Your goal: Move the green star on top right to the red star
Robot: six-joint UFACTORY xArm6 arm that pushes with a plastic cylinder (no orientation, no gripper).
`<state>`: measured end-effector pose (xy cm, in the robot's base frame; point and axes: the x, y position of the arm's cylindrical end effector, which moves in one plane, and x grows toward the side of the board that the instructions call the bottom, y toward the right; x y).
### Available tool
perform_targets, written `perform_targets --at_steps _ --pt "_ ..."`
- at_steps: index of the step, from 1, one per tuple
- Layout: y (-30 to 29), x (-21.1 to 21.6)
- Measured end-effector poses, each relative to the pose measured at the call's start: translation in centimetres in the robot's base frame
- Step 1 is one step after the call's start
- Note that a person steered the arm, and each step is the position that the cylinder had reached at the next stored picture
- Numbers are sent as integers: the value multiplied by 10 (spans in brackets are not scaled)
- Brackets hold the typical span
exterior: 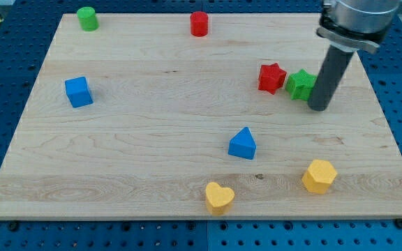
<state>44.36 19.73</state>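
The green star (299, 84) lies in the upper right part of the wooden board (152, 139). The red star (271, 77) lies just to its left, with a narrow gap or bare contact between them. My tip (319, 107) stands just right of the green star and slightly below it, touching or nearly touching its right edge. The dark rod rises from there toward the view's top right.
A green cylinder (87, 18) sits at the top left and a red cylinder (199, 24) at the top middle. A blue cube (79, 91) is at the left. A blue triangular block (243, 143), a yellow heart (219, 196) and a yellow hexagon (319, 176) lie lower down.
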Motion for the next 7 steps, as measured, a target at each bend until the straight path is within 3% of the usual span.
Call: perform_targets --at_steps 3,7 --pt "-25 -5" --pt "-40 -84"
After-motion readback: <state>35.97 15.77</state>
